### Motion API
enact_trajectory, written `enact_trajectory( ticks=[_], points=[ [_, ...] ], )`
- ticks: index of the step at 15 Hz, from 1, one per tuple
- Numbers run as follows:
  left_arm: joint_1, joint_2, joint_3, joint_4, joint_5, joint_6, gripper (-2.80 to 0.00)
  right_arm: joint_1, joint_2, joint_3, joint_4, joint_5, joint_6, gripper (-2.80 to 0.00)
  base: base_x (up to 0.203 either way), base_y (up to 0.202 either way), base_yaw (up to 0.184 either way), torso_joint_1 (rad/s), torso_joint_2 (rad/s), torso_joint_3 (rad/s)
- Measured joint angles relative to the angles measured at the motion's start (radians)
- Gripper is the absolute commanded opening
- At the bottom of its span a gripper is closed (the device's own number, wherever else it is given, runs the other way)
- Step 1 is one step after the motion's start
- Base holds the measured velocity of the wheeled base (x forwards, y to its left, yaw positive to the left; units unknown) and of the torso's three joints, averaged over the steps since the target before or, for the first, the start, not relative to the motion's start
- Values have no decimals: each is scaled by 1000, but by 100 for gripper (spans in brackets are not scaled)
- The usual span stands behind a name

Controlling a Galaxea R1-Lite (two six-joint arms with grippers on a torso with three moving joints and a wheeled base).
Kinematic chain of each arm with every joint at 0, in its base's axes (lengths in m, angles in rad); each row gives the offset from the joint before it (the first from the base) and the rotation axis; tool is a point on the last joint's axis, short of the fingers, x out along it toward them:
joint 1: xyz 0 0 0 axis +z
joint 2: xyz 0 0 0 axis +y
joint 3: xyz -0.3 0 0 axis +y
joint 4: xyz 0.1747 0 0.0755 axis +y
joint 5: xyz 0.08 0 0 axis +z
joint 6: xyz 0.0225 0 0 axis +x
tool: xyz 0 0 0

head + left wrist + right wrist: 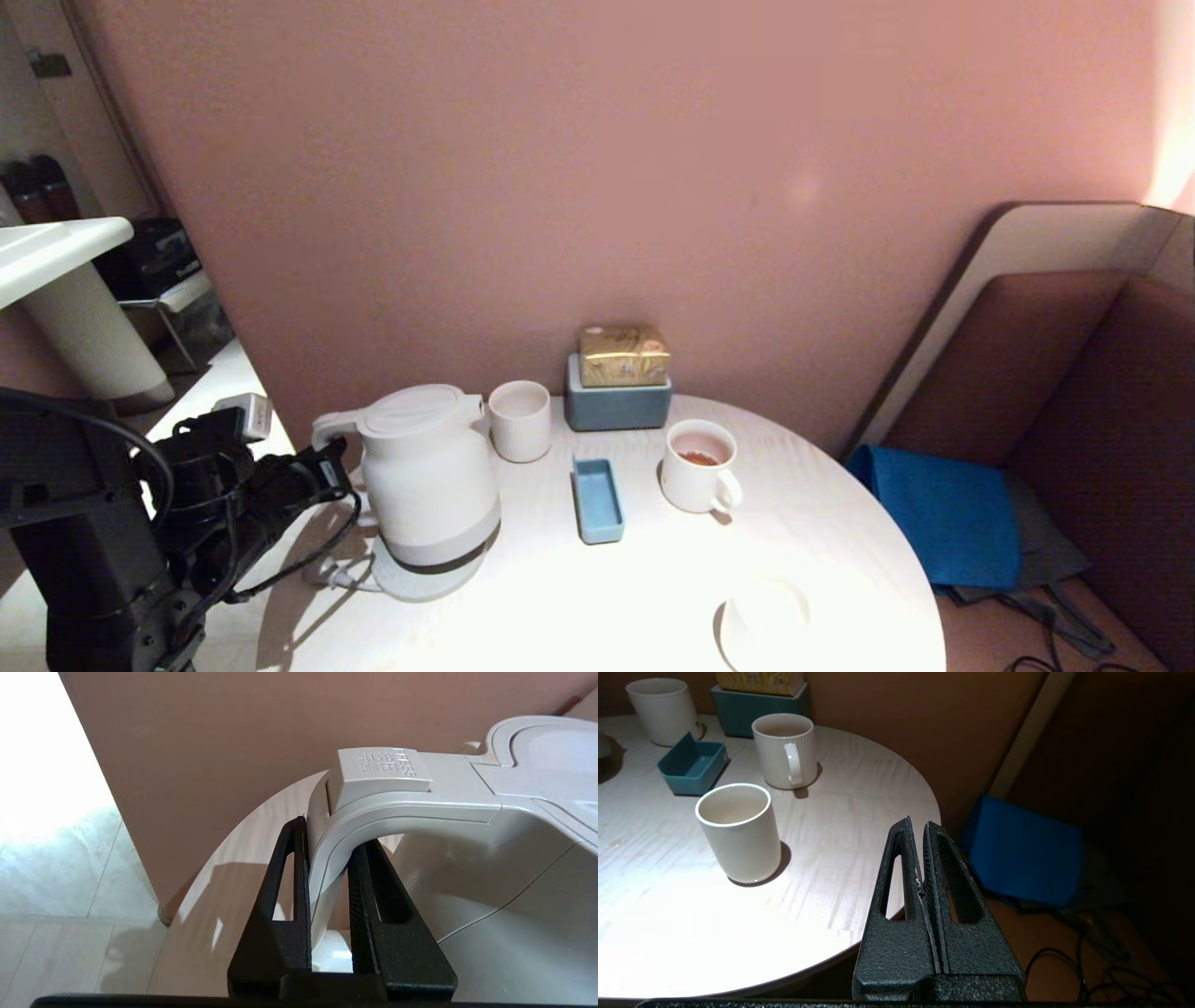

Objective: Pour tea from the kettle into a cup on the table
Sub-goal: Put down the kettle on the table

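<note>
The cream-white kettle [429, 471] is held tilted just above its round grey base [415, 581] at the left of the round pale table [822, 532]. My left gripper [329, 464] reaches in from the left and is shut on the kettle's loop handle [402, 812], one finger [296, 868] on each side of it, as the left wrist view shows [332, 833]. The cup [698, 467], a ribbed white mug with a small handle, stands right of centre with reddish tea [698, 452] in it; it also shows in the right wrist view [784, 749]. My right gripper [919, 822] hangs shut and empty off the table's right edge.
A handleless ribbed cup [520, 420] stands just right of the kettle's spout. A small blue tray [596, 499] lies between kettle and mug. A blue-grey box [616, 406] carrying a gold pack sits by the wall. A smooth white cup [738, 830] is near the front edge. A blue cloth [943, 523] lies on the bench.
</note>
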Motion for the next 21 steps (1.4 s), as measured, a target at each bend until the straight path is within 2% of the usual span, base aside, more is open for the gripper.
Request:
enact_trajectory(
  ticks=[11, 21],
  points=[
    [3, -76, 14, 15, -13, 39, -280, 0, 0, 0, 0, 0, 1, -280, 0, 0, 0, 0, 0, 0],
    [21, -84, 62, 2, -10, 44, -280, 0, 0, 0, 0, 0, 1, -280, 0, 0, 0, 0, 0, 0]
  ],
)
